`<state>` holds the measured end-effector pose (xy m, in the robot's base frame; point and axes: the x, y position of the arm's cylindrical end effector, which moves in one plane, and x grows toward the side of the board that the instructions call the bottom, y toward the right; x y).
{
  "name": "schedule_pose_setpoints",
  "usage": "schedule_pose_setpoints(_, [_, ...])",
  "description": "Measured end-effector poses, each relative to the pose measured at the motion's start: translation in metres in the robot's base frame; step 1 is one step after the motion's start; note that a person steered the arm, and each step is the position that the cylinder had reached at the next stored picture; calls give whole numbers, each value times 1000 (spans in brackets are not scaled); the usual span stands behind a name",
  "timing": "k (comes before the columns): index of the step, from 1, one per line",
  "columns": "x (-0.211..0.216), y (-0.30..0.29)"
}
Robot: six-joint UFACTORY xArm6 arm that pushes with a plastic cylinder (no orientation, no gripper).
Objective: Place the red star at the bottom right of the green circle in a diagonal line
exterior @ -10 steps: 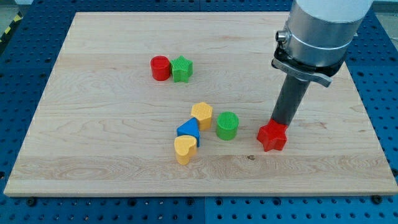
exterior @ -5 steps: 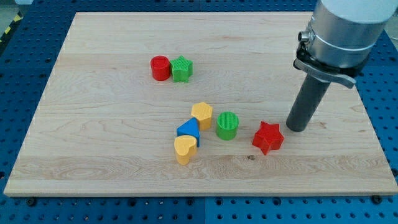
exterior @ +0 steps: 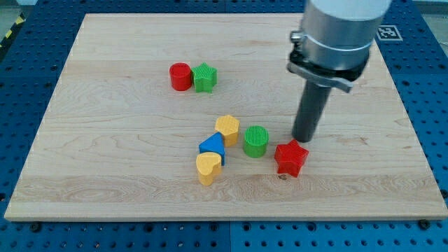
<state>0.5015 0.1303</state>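
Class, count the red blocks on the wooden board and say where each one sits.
2. The red cylinder touches the green star at upper left; the red star lies lower right of the green circle. None seems hidden.

Robotics lab: wooden board point(exterior: 105, 175) on blue perforated bench point(exterior: 434, 105), fiducial marker point(exterior: 387, 32).

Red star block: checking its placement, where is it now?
The red star block sits just lower right of the green circle block, with my tip just beside it.
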Motion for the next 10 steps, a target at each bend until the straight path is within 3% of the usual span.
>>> schedule_pose_setpoints(3, [52, 41])
schedule_pose_setpoints(4, [63, 20])
schedule_pose_setpoints(10, [62, -19])
